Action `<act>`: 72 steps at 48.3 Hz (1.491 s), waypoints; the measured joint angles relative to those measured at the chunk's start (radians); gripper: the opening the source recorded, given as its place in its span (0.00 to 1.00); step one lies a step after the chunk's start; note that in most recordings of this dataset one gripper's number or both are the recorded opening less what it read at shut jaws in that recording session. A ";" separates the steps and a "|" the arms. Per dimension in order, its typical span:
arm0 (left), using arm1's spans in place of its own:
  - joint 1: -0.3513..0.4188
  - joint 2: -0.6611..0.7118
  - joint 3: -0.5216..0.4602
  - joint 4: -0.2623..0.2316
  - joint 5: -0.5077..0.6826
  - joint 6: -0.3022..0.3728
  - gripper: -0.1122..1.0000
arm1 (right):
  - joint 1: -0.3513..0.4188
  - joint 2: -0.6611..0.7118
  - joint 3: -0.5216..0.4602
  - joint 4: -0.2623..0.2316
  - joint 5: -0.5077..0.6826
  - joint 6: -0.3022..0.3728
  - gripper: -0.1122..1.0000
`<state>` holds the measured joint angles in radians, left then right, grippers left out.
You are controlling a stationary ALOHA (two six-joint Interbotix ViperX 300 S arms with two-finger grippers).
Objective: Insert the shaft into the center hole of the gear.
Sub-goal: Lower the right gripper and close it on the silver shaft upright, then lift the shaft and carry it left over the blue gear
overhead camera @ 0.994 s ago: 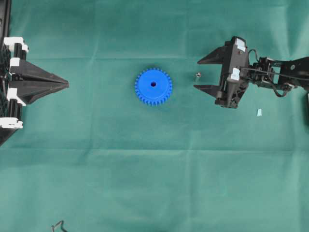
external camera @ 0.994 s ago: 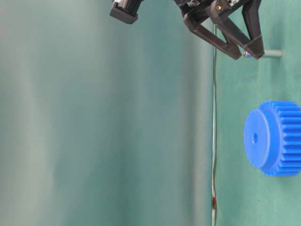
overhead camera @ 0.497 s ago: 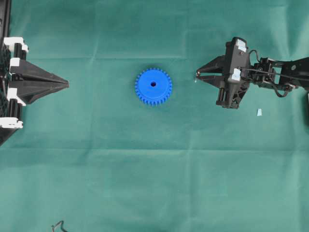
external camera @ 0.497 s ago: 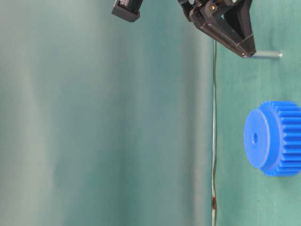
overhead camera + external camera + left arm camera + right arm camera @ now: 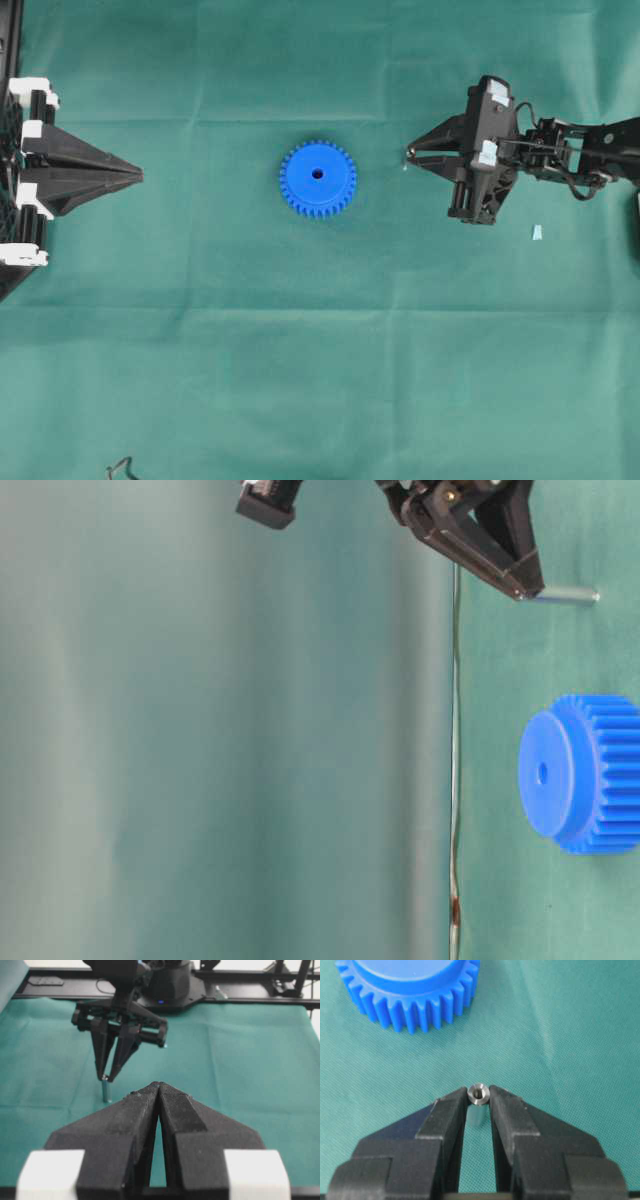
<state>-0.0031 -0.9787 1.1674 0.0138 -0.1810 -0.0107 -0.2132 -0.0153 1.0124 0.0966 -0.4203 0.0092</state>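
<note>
Shaft (image 5: 408, 155), seen from overhead, is only a tiny grey speck pinched at the tips of the right gripper (image 5: 409, 157), well right of the gear (image 5: 318, 179), which lies flat near the middle of the green cloth (image 5: 320, 350), its center hole (image 5: 318, 174) dark and open; the left gripper (image 5: 135, 174) rests at the cloth's left edge with its jaws pressed together on nothing; a small pale-blue scrap (image 5: 537, 233) lies toward the right edge, and a bit of dark wire (image 5: 122, 466) is cut off at the bottom edge; no writing can be read.

Table-level view, turned on its side: the shaft (image 5: 565, 596) stands upright on the cloth (image 5: 520, 880), its top end clamped by the right gripper (image 5: 526, 592), whose body is cut off by the frame's top; the gear (image 5: 585, 774) is cropped at the frame's edge.

Left wrist view: the left gripper (image 5: 159, 1087) fills the foreground, fingers shut; beyond it the right gripper (image 5: 105, 1079) holds the shaft (image 5: 106, 1091) on end; the gear is hidden.

Right wrist view: the right gripper (image 5: 479, 1094) grips the shaft (image 5: 479, 1094) narrowly, its hollow top showing; the gear (image 5: 412, 987) is cut off at the top, its hole out of sight.
</note>
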 measured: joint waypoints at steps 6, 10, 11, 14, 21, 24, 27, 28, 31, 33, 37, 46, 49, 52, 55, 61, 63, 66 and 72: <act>0.000 0.000 0.002 0.002 0.002 0.000 0.10 | 0.000 -0.066 -0.023 0.000 0.106 -0.003 0.25; 0.000 0.000 0.002 0.000 0.002 0.000 0.10 | 0.000 -0.110 -0.037 0.000 0.170 -0.005 0.25; 0.000 -0.002 0.000 0.000 0.002 0.000 0.10 | 0.000 -0.121 -0.040 0.000 0.186 -0.005 0.25; 0.000 -0.002 0.000 0.002 0.002 0.000 0.10 | 0.000 -0.147 -0.046 -0.002 0.222 -0.006 0.25; 0.000 0.000 0.000 0.000 0.002 0.000 0.10 | 0.000 -0.198 -0.063 -0.002 0.296 -0.006 0.25; 0.000 -0.002 0.002 0.000 0.002 0.000 0.10 | 0.000 -0.216 -0.069 -0.005 0.327 -0.006 0.25; 0.000 -0.002 0.002 0.000 0.002 0.000 0.10 | 0.000 -0.225 -0.074 -0.006 0.344 -0.008 0.25; 0.002 -0.002 0.002 0.000 0.002 0.000 0.10 | 0.000 -0.227 -0.074 -0.006 0.347 -0.008 0.25; 0.000 0.000 0.000 0.000 0.002 0.000 0.10 | 0.000 -0.229 -0.074 -0.006 0.356 -0.008 0.25; 0.000 -0.002 0.000 0.002 0.002 0.000 0.10 | 0.000 -0.229 -0.074 -0.006 0.360 -0.008 0.25; 0.000 -0.002 0.000 0.000 0.002 0.000 0.10 | 0.000 -0.230 -0.074 -0.006 0.364 -0.006 0.25; 0.000 -0.002 0.000 0.000 0.002 0.000 0.10 | 0.000 -0.221 -0.095 -0.008 0.362 -0.003 0.25; 0.000 -0.002 0.000 0.000 0.002 0.000 0.10 | 0.000 -0.204 -0.115 -0.006 0.364 -0.003 0.25; 0.000 0.000 0.000 0.000 0.002 0.000 0.10 | 0.002 -0.178 -0.143 -0.006 0.364 -0.002 0.25; 0.000 0.000 0.000 0.000 0.002 0.000 0.10 | 0.009 -0.153 -0.172 -0.008 0.364 -0.003 0.25; 0.000 0.000 0.000 0.002 0.002 0.000 0.10 | 0.032 -0.092 -0.239 -0.008 0.368 -0.011 0.25; 0.000 0.000 0.000 0.002 0.002 0.000 0.10 | 0.038 -0.075 -0.261 -0.008 0.373 -0.012 0.25; 0.000 0.000 0.000 0.002 0.002 0.000 0.10 | 0.048 -0.049 -0.293 -0.009 0.380 -0.012 0.25; 0.000 -0.002 0.000 0.000 0.002 0.000 0.10 | 0.057 -0.009 -0.342 -0.011 0.399 -0.014 0.25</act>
<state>-0.0031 -0.9802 1.1674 0.0138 -0.1795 -0.0107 -0.1565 -0.0245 0.6703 0.0859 -0.0215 -0.0046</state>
